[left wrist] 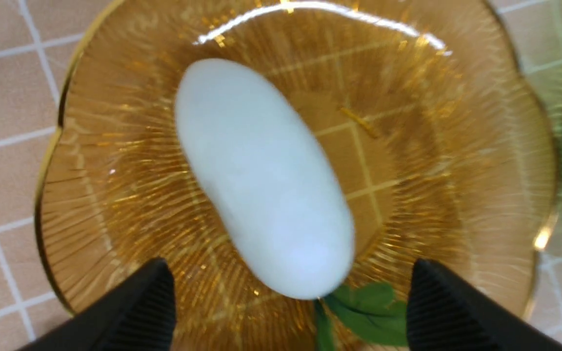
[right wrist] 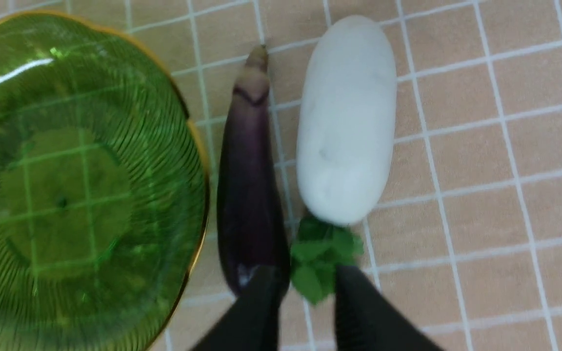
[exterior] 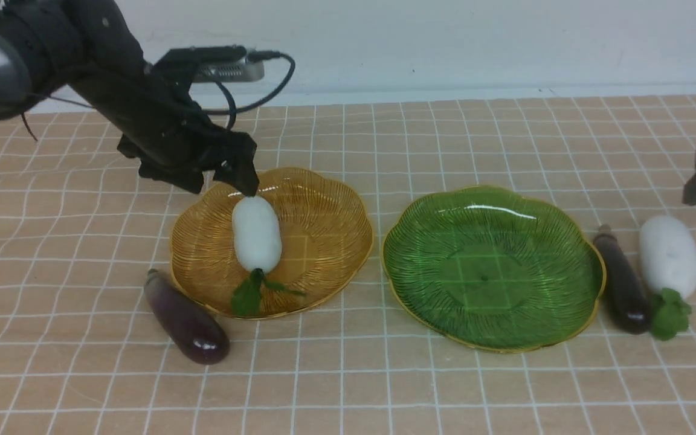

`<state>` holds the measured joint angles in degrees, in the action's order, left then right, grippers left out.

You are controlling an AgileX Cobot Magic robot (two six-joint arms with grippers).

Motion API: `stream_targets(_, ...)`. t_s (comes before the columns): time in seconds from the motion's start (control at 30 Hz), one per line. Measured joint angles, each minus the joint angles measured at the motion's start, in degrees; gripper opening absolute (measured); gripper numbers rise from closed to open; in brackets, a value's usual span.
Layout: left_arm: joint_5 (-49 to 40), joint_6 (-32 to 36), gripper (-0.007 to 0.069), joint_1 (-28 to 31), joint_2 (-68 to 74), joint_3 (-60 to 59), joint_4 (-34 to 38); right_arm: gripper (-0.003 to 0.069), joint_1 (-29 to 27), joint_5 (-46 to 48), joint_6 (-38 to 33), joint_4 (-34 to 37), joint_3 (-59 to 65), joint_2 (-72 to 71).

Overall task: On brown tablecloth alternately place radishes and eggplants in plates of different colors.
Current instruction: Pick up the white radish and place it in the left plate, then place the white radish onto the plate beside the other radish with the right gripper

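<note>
White radish (exterior: 256,234) in amber plate (exterior: 324,211), left end effector (left wrist: 291,265) spread wide

Bright even light, faint soft shadows, white glare at twelve o'clock on translucent amber ribbed plate (left wrist: 432,146) and green ribbed plate (exterior: 444,272), wrist views blurred.

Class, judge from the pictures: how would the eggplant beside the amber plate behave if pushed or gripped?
Rounded and elongated, the eggplant probably rolls if nudged sideways on the tablecloth. Its glossy, highlighted skin suggests it may slip in a grip. Its tapered stem end likely gives poorer hold.
</note>
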<state>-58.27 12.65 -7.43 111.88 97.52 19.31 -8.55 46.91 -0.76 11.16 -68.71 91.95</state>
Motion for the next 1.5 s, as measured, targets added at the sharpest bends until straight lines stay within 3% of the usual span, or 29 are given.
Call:
stream_targets(0.1,-5.33,-0.14,0.0484,0.0,0.0,3.15,-0.43,0.0667,0.0,-2.11,0.0,0.0,-0.01,3.49)
stream_targets(0.23,-11.18,-0.23,0.0188,0.0,-0.62,6.05,-2.57,0.0689,0.0,-4.36,-0.23,0.58,-0.08,8.37)
stream_targets(0.27,-11.24,-0.23,0.0188,0.0,-0.62,6.05,-2.71,0.0689,0.0,-4.46,-0.31,0.58,-0.08,8.6)
stream_targets(0.3,-11.89,-0.23,0.0065,0.0,-1.47,6.4,-4.08,0.0689,0.0,-5.66,-0.43,0.39,-0.08,10.82)
stream_targets(0.37,-12.0,-0.23,0.0014,0.0,-2.89,6.4,-5.24,0.069,0.0,-7.32,-0.45,0.45,-0.08,12.99)
stream_targets(0.5,-12.2,-0.56,-0.0004,0.04,-7.71,6.11,-5.63,0.068,0.0,-10.1,-0.62,0.65,-0.14,16.64)
stream_targets(0.57,-12.4,-0.63,-0.0004,0.04,-11.29,6.07,-5.69,0.0633,0.0,-10.52,-0.62,0.65,-0.14,17.97)
stream_targets(0.63,-12.69,-0.78,-0.0004,0.04,-14.07,6.07,-5.69,0.0489,0.0,-11.1,-0.67,0.59,-0.29,18.27)
stream_targets(0.87,-13.36,-3.12,-0.0004,0.04,-22.95,5.86,-8.88,0.0495,0.0,0.57,-0.9,1.28,-12.27,16.24)
stream_targets(0.97,-13.38,-5.37,-0.0004,0.04,-26.8,3.17,-11.95,0.0495,1.59,5.26,-3.98,8.95,-18.82,12.59)
stream_targets(1.03,-13.38,-7.68,-0.0004,0.04,-30.02,-1.4,-14.19,0.0495,4.76,6.49,-9.1,16.39,-21.5,11.3)
stream_targets(1.17,-12.28,-13.37,-0.0004,0.04,-35.62,-14.6,-15.69,0.0495,17.74,5.37,-18.59,28.38,-22.96,12.37)
stream_targets(1.3,-3.45,-18.56,-0.0004,0.04,-38.45,-29.53,-15.44,0.0495,30.14,-3.65,-21.78,31.69,-23.01,17.29)
stream_targets(1.5,-1.18,-19.63,-0.0004,0.04,-38.52,-36.2,-15.29,0.0495,37.69,-12.23,-22.1,34.43,-23.01,23.82)
